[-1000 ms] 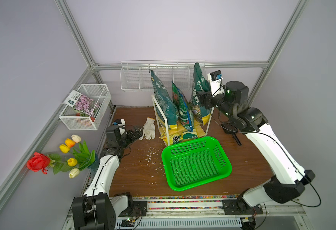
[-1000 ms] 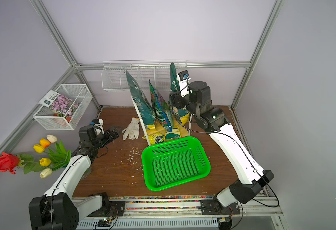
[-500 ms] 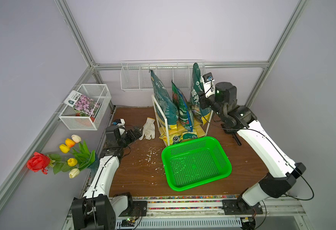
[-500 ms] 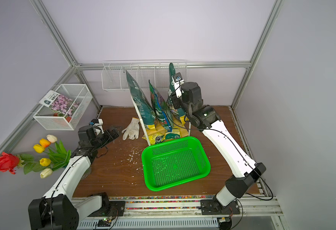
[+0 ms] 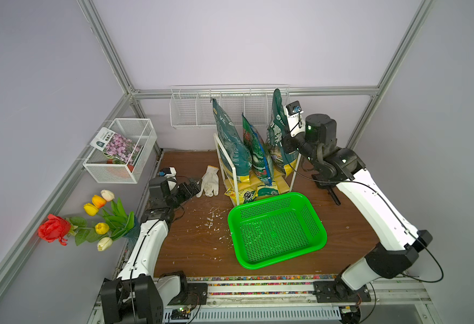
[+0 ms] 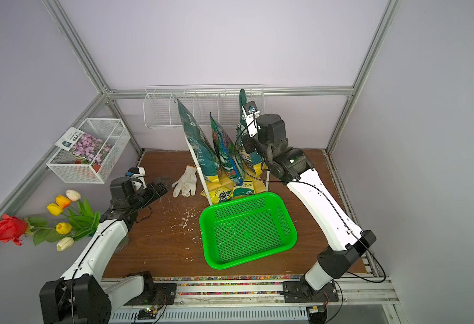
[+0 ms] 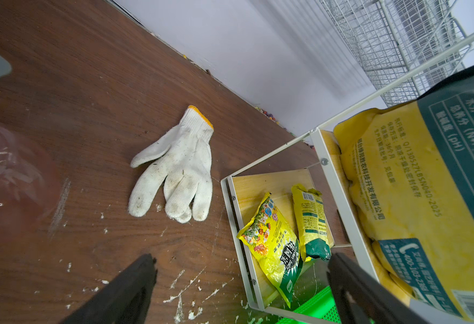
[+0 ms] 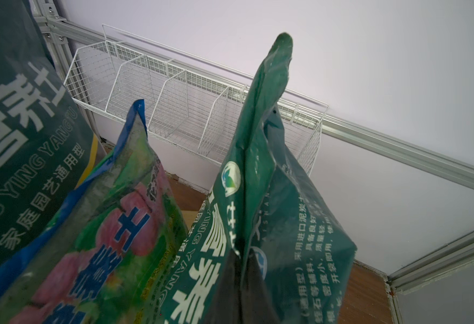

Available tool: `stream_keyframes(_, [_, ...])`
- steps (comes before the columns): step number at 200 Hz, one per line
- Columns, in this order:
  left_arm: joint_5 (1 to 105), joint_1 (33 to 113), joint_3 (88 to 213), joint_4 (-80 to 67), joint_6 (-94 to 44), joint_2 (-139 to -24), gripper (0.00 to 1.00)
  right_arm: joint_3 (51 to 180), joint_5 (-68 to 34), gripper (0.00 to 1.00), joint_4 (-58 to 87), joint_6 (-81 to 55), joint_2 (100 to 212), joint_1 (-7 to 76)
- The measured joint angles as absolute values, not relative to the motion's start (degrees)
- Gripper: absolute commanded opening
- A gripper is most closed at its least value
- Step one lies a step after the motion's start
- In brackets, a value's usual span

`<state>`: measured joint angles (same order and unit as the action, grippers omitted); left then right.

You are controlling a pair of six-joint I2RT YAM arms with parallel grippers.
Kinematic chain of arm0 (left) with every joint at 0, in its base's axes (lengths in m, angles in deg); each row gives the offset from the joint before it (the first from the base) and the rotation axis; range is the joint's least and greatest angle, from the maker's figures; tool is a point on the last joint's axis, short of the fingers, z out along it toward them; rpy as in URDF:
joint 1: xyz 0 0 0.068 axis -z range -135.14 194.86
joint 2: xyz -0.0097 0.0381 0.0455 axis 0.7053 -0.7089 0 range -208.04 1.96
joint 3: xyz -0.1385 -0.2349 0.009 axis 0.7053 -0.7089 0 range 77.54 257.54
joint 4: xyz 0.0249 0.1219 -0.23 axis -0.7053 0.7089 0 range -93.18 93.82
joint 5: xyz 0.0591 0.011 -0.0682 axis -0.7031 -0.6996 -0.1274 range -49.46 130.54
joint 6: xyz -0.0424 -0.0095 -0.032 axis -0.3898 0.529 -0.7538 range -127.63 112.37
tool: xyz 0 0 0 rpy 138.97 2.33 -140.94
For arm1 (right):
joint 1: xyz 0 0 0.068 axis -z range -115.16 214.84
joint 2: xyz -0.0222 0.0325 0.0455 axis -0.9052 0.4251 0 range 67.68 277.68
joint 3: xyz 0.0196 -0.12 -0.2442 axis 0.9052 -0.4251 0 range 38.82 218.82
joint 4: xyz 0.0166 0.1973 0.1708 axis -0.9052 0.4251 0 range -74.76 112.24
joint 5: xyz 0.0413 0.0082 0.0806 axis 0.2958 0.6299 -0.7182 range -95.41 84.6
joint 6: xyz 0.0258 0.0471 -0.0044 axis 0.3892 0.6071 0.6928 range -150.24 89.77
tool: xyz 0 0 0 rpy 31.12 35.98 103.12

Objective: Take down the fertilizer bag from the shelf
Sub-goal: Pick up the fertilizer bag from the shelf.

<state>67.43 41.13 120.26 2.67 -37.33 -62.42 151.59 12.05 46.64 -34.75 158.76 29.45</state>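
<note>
The bag (image 5: 277, 131) stands upright on the upper board of the shelf (image 7: 261, 185), at the end nearest the right arm, beside two other bags (image 5: 230, 146). The right gripper (image 8: 240, 261) is clamped on its side fold, likely to lift it clear. The left gripper (image 7: 241, 259) rests spread apart near the glove (image 5: 209, 183).

The green basket (image 5: 313, 221) stands just in front of the shelf (image 7: 261, 182), obstructing low frontal access; upright fertilizer bags (image 5: 230, 146) fill its upper board. The tabletop (image 5: 191, 246) toward the left arm is open except for a white glove (image 5: 210, 181).
</note>
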Motion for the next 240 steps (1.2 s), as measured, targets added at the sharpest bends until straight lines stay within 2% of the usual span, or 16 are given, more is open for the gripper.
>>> stream_keyframes(82, [67.4, 41.2, 120.3, 2.7, -37.3, -62.3, 1.0, 157.0, 11.9, 0.0, 51.8, -37.2, 158.8, 26.4])
stream_keyframes(240, [67.4, 41.2, 120.3, 2.7, -37.3, -62.3, 1.0, 157.2, 14.2, 0.0, 60.1, -40.6, 152.7, 24.6])
